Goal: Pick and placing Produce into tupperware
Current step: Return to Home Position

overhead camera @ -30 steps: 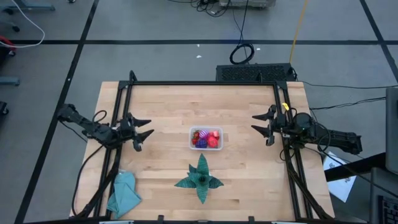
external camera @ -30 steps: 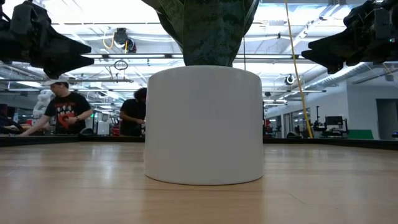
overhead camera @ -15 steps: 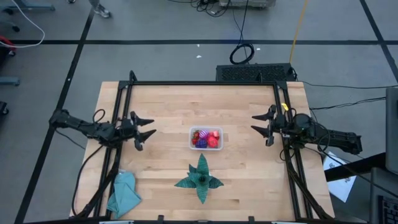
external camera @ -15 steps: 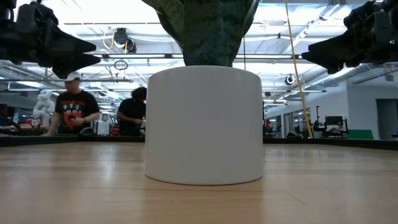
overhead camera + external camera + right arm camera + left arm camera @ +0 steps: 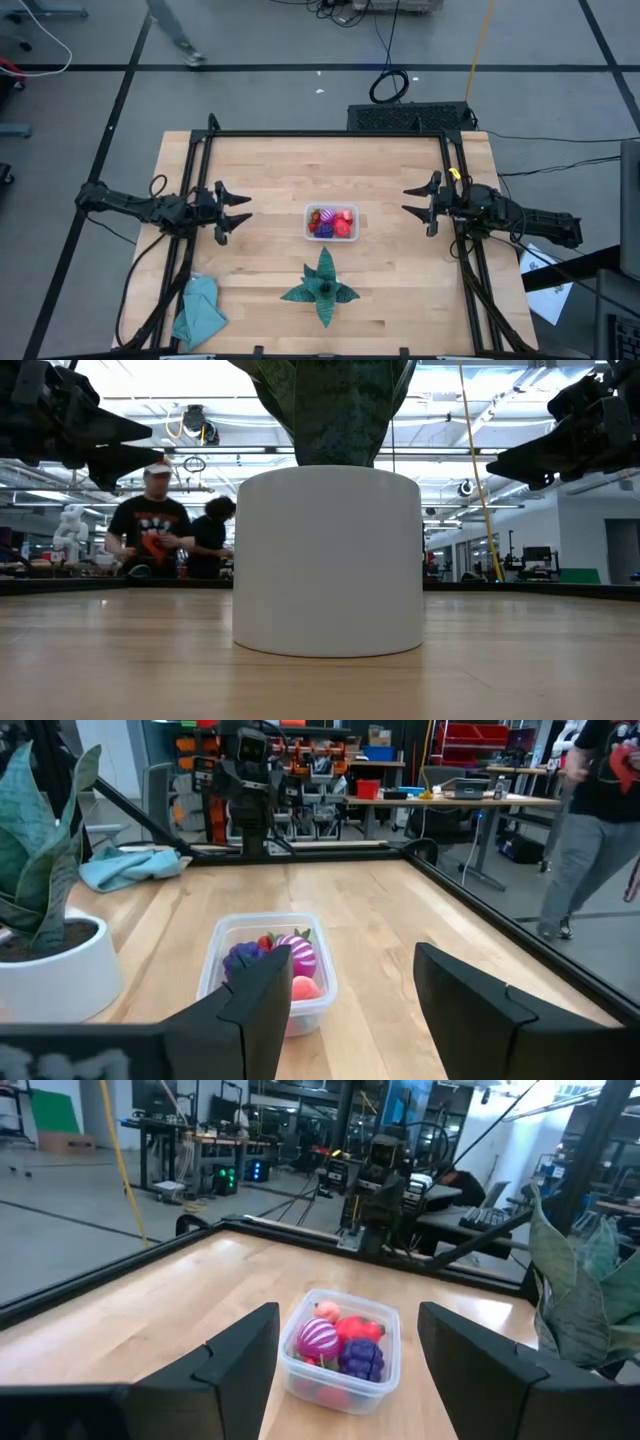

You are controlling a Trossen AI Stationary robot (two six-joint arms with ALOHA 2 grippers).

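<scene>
The clear tupperware [image 5: 332,222] stands at the table's middle with the produce [image 5: 330,221] inside it: a pink-striped ball [image 5: 318,1339], a red fruit [image 5: 359,1330] and purple grapes [image 5: 362,1359]. The right wrist view shows the same tupperware [image 5: 264,976] from the opposite side. My left gripper [image 5: 234,211] hovers open left of the container, fingers pointing at it. My right gripper [image 5: 420,203] hovers open to its right, likewise pointing at it. Both are raised above the table in the low view and touch nothing.
A dark-green leafy plant [image 5: 322,288] in a white pot [image 5: 328,560] stands near of the container. A teal cloth [image 5: 198,310] lies at the near left corner. A black frame [image 5: 330,134] rims the table. People stand in the room behind [image 5: 158,530].
My left gripper has drifted a little toward the tupperware and slightly toward the near edge, staying open. My right gripper has barely shifted. The people in the room behind have walked.
</scene>
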